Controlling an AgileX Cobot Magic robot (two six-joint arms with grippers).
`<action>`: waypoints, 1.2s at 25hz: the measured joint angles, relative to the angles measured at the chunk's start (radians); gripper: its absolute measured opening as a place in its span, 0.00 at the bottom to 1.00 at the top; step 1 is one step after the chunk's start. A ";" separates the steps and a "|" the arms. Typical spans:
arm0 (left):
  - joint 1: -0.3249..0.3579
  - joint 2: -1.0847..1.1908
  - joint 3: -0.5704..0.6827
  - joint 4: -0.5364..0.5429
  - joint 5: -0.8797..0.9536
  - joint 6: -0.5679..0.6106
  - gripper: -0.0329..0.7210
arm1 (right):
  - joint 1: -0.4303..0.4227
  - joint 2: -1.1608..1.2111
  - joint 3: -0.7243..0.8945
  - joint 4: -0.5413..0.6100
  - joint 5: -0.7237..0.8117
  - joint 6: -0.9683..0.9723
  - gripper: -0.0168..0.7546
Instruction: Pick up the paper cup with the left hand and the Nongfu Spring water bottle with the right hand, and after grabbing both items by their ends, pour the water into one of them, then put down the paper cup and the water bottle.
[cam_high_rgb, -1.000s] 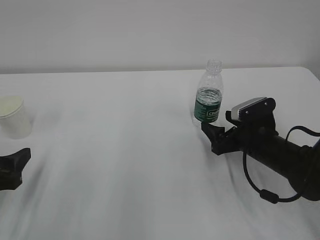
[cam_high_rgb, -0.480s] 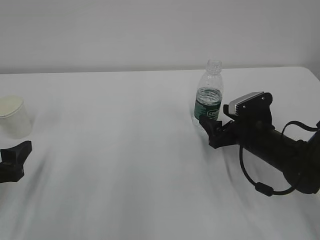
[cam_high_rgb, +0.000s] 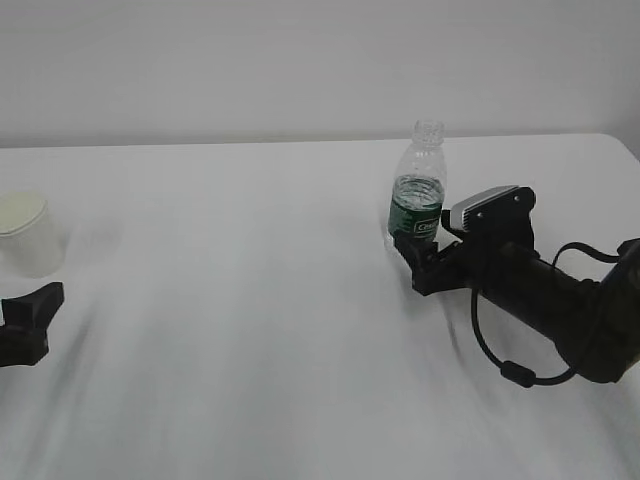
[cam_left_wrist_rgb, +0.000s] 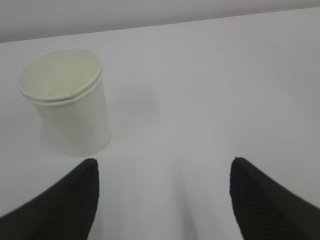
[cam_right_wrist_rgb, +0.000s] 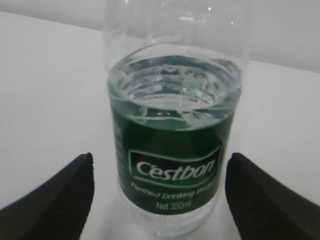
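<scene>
On the white table (cam_high_rgb: 250, 330) the bottle (cam_high_rgb: 417, 200) stands open-topped, right gripper (cam_high_rgb: 420, 262) wide beside its base

Left wrist view: wide fingers (cam_left_wrist_rgb: 65, 205), paper cup (cam_left_wrist_rgb: 67, 102) ahead-left, light and easily squashed

Right wrist view: bottle (cam_right_wrist_rgb: 175, 150) between wide fingers (cam_right_wrist_rgb: 55, 195); water (cam_right_wrist_rgb: 175, 80) half-full; thin and slippery, so hold the label

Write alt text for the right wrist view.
A clear plastic water bottle with a dark green label stands upright on a white table, centred between the two black fingers of the open right tool. Water reaches just above the label; the fingers do not touch it.
</scene>
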 joint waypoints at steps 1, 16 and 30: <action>0.000 0.000 0.000 0.000 0.000 0.007 0.82 | 0.000 0.004 -0.001 0.000 0.000 0.000 0.83; 0.000 0.000 0.000 0.000 0.000 0.017 0.82 | 0.000 0.019 -0.077 -0.002 0.041 0.021 0.83; 0.000 0.000 0.000 0.000 0.000 0.019 0.82 | 0.003 0.048 -0.136 -0.027 0.062 0.040 0.83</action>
